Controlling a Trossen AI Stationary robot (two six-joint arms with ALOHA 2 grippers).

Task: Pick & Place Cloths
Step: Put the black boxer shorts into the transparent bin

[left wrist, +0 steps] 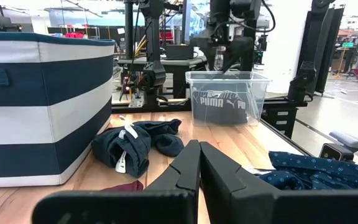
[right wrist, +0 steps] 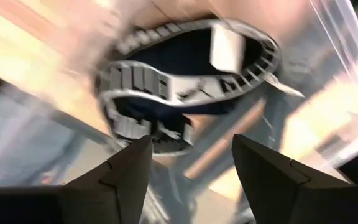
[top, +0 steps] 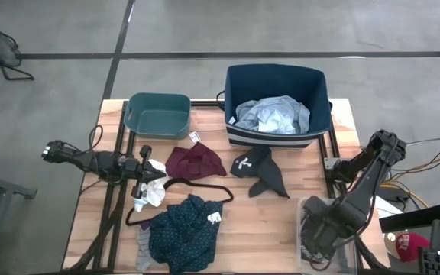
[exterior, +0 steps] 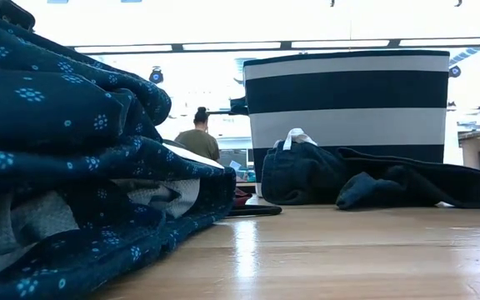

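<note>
Right pincer [right wrist: 191, 165] spread wide, pointing down into clear bin [top: 312, 208]; left pincer [left wrist: 199, 163] pressed closed, level

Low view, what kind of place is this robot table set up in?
Probably a robotics lab or workshop: a person sits at a desk beyond the table, under long ceiling lights, and the left wrist view shows equipment racks.

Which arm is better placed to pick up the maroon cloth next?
Probably the left: the left gripper, fingers shut, sits just beside the maroon cloth. The right gripper, open, is over the clear plastic bin.
</note>
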